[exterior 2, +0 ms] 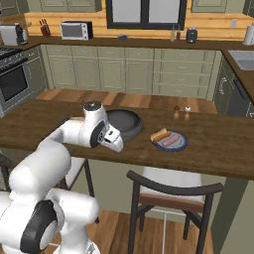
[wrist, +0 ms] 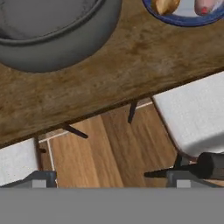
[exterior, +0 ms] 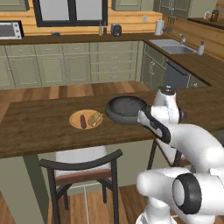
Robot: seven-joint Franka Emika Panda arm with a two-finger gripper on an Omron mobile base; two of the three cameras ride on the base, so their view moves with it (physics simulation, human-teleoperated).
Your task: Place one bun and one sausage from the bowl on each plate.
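1. Bun (exterior 2: 159,135) and pale pink sausage (exterior 2: 171,141) lay side by side on the bluish-grey plate (exterior 2: 181,146), the bun on the side nearer the bowl; in the hand view the same bun and sausage showed at the top edge on that plate's blue rim.
2. A second bun (exterior: 95,119) and a dark red-brown sausage (exterior: 83,121) lay on the tan plate (exterior: 75,117), the sausage on its left half, the bun on its right, close together.
3. The dark bowl (exterior: 126,110) sat on the wooden desk (exterior: 39,127) between the two plates, just beside the tan plate in the left base view and near the bluish-grey plate in the right base view. What its inside held could not be made out.
4. The tool (wrist: 110,176) hung past the desk's near edge, its two dark tips (wrist: 43,178) standing wide apart with nothing between them.
5. Below the tool in the hand view lay wooden floor (wrist: 87,153) and the pale seats of two chairs (wrist: 194,113), one on either side.
6. The arm's wrist (exterior 2: 101,134) stood in front of the bowl in the right base view, covering part of its near rim.
7. A black-framed chair (exterior: 83,168) stood tucked under the desk below the tan plate; another (exterior 2: 173,193) stood below the bluish-grey plate.
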